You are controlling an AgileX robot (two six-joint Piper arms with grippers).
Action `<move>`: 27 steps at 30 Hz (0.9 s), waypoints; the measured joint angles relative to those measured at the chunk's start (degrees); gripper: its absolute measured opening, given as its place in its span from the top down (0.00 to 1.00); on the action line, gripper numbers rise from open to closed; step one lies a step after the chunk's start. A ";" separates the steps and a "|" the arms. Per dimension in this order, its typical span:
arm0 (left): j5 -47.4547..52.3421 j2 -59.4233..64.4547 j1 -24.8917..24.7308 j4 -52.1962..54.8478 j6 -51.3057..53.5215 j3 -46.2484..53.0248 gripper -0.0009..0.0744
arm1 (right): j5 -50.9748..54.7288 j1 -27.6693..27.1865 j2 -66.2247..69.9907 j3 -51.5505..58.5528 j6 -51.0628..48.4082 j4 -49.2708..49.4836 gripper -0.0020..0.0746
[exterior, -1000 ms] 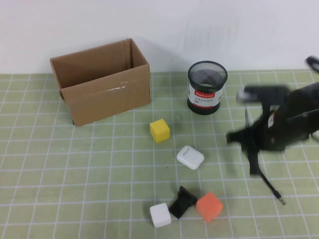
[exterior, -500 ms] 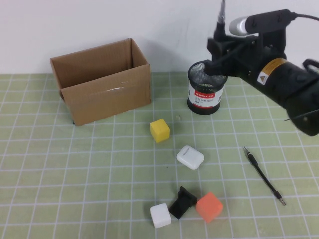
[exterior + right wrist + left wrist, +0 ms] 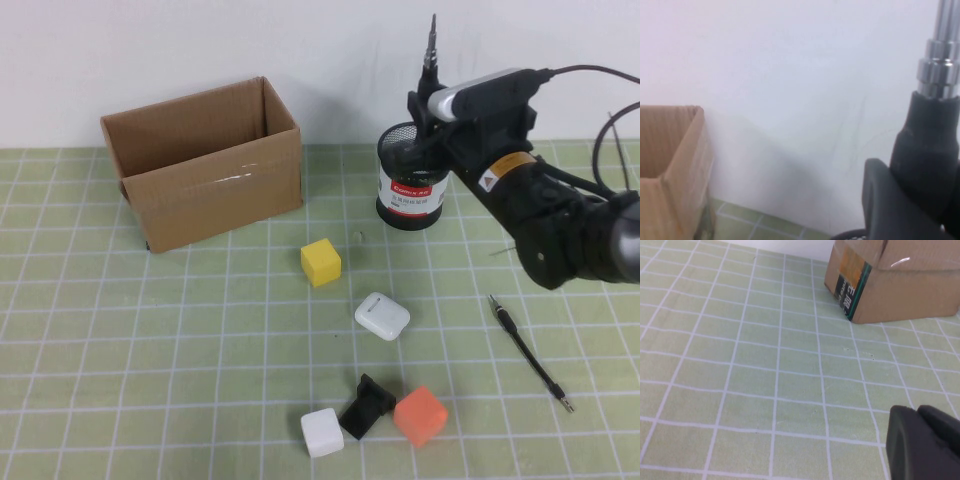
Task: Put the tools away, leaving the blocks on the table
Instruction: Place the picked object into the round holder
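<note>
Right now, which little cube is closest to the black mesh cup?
The yellow cube. It sits alone just in front of the mesh cup, where the right gripper holds the screwdriver; the white cube and orange cube lie at the table's near edge.

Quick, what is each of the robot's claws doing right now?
Left gripper: low over the table near the cardboard box, holding nothing visible.
Right gripper: closed on the screwdriver, tip up, above the mesh cup.
</note>
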 joint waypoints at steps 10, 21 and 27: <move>0.00 0.00 0.00 0.00 0.00 0.00 0.99 | 4.48 -0.16 2.58 -3.82 -0.76 -0.58 0.72; 0.02 0.00 0.00 0.00 0.00 0.00 0.99 | 10.06 -0.16 -0.02 -3.82 -4.02 -1.16 0.72; 0.02 0.00 0.00 0.00 0.00 0.00 0.99 | 11.96 -0.16 -2.62 -3.82 -4.24 -0.25 0.72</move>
